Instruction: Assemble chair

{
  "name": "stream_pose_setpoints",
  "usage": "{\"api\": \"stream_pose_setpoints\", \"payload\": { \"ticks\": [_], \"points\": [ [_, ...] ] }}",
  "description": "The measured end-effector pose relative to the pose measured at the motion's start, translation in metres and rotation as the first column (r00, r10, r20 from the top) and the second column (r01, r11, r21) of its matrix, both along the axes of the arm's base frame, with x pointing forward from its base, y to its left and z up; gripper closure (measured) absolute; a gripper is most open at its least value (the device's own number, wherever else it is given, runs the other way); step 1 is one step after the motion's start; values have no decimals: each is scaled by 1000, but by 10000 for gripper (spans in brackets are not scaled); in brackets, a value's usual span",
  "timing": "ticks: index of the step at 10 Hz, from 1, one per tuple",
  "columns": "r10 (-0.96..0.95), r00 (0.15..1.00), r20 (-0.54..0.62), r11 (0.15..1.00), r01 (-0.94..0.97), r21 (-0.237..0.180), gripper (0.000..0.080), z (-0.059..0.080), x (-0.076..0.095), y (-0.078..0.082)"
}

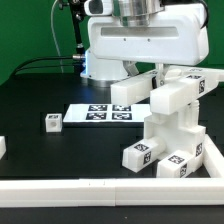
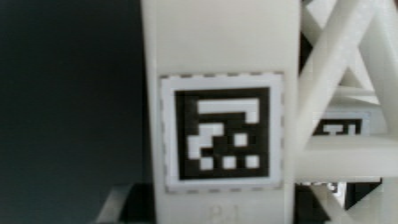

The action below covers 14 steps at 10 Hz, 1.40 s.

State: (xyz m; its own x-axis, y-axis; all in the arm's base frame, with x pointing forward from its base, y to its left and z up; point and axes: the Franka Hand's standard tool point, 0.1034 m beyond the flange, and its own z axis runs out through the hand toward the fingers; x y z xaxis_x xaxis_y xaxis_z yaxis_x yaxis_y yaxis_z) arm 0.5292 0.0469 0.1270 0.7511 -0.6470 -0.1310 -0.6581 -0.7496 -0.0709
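Note:
The gripper (image 2: 231, 206) is shut on a white chair bar (image 2: 217, 70); a finger (image 2: 132, 204) shows at each side of it. The bar carries a black-and-white tag (image 2: 224, 130) and fills the middle of the wrist view. In the exterior view the gripper (image 1: 140, 76) hangs under the arm's white hand, holding that bar (image 1: 133, 91) against the upper part of a stack of chair pieces (image 1: 170, 130) at the exterior view's right. Tagged blocks (image 1: 141, 155) lie at the foot of the stack. A small tagged cube (image 1: 53, 122) sits alone at the exterior view's left.
The marker board (image 1: 98, 113) lies flat on the black table behind the cube. A long plain white border rail (image 1: 90, 190) runs along the front edge. Another white piece (image 1: 2, 147) shows at the left border. The robot's base (image 1: 100, 62) stands behind.

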Motion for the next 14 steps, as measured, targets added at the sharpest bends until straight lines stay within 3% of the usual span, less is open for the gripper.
{"api": "stream_pose_setpoints", "payload": {
  "ticks": [5,8,14],
  "points": [
    [-15,1000,8,1000,15,-8,515,-4,-6,20],
    [-22,1000,12,1000,22,-14,515,-7,3,18],
    [-25,1000,10,999,25,-21,515,-20,3,10]
  ]
}}
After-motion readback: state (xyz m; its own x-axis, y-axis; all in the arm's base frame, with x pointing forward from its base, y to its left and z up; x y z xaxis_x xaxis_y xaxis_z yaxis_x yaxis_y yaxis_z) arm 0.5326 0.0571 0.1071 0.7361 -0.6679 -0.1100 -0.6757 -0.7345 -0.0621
